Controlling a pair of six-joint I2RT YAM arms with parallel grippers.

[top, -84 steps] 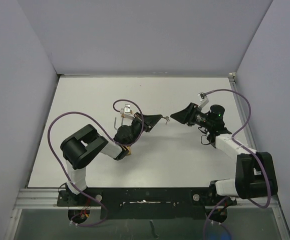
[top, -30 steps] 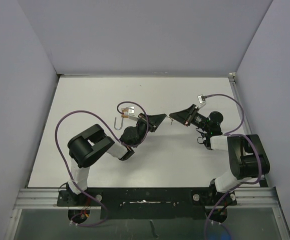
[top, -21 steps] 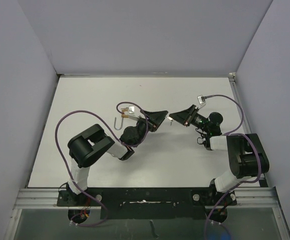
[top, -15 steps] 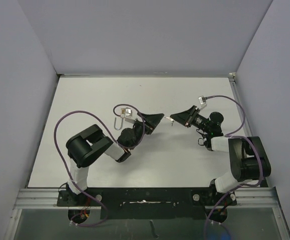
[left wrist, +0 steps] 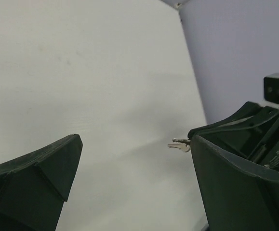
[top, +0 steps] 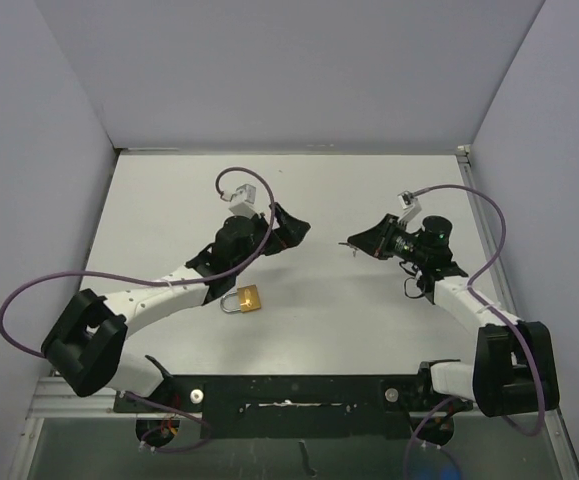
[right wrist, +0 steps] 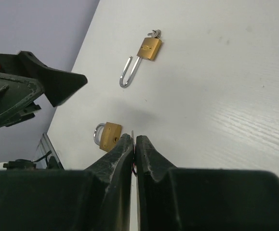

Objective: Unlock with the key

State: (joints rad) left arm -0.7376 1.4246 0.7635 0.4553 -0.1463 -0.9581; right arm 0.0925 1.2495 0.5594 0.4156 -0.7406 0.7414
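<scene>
Left wrist view: left jaws wide apart with nothing between them. One finger (left wrist: 38,178) sits lower left of frame, the other lower right, and bare white tabletop (left wrist: 81,72) fills the gap. Right of centre, the key (left wrist: 180,143) pokes out to the left from the tips of the right jaws. It is above the tabletop and touches nothing else. The black body of the right arm fills the right edge, with a small white box on top of it.

Right wrist view: right jaws pinched together at bottom centre, fingertips (right wrist: 125,149) almost meeting. A thin metal edge shows in the slit between them, so they are clamped on the key. Just left of the tips, the small brass padlock (right wrist: 109,134) lies flat on the tabletop with its shackle looking seated. Higher up, near top centre, lies the long-shackle padlock (right wrist: 149,49). Its shackle is swung out in a J shape, and something small and metallic sticks out of the body's far end. One finger of the left jaws comes in from the left edge, well apart from both locks.

Top view: the small brass padlock is at lower centre, just beside the left forearm. Left jaws are upper centre and right jaws are right of centre. The two sets of tips face each other across a gap. The long-shackle padlock is hidden here, and the key is too small to make out.
</scene>
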